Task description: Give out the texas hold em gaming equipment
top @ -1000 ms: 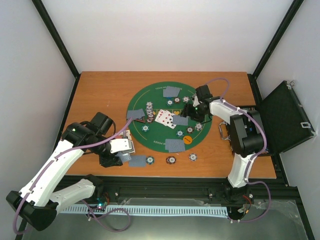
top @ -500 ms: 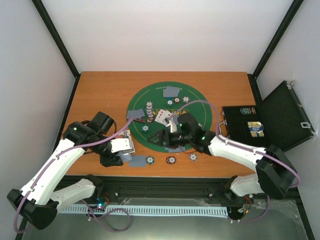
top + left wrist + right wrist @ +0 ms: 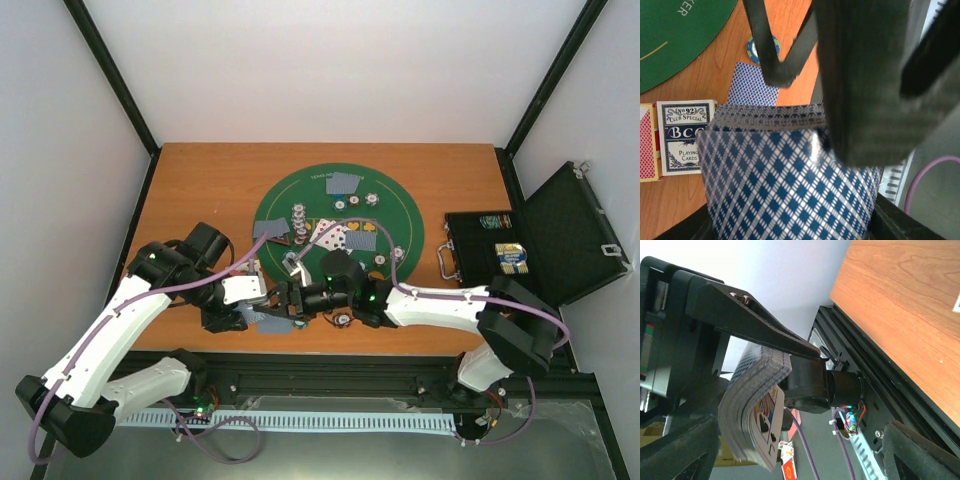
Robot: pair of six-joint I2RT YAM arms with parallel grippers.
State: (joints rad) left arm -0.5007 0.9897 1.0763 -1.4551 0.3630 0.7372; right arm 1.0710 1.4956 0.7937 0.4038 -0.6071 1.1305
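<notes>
Low in the left wrist view, the deck of blue diamond-backed playing cards (image 3: pixel 790 185) stands clamped between the closed fingers of the left pincer (image 3: pixel 790 224), over the desk (image 3: pixel 690 85). Opposite, the right pincer (image 3: pixel 800 427) gapes wide with nothing in it; its dark fingers hang at the top of that frame, one overlapping the deck's upper right corner. At centre left lies a card box (image 3: pixel 685 137) reading "No 92 Club Special" and "Playing Cards". Above it lie one loose card (image 3: pixel 752 82) and a teal chip (image 3: pixel 762 47), beside the green mat (image 3: pixel 675 35) whose lettering ends "KER". Only the right wrist view shows the deck's bottom face, a court card. Only the overhead view shows the open black case (image 3: pixel 565 235) at right.
</notes>
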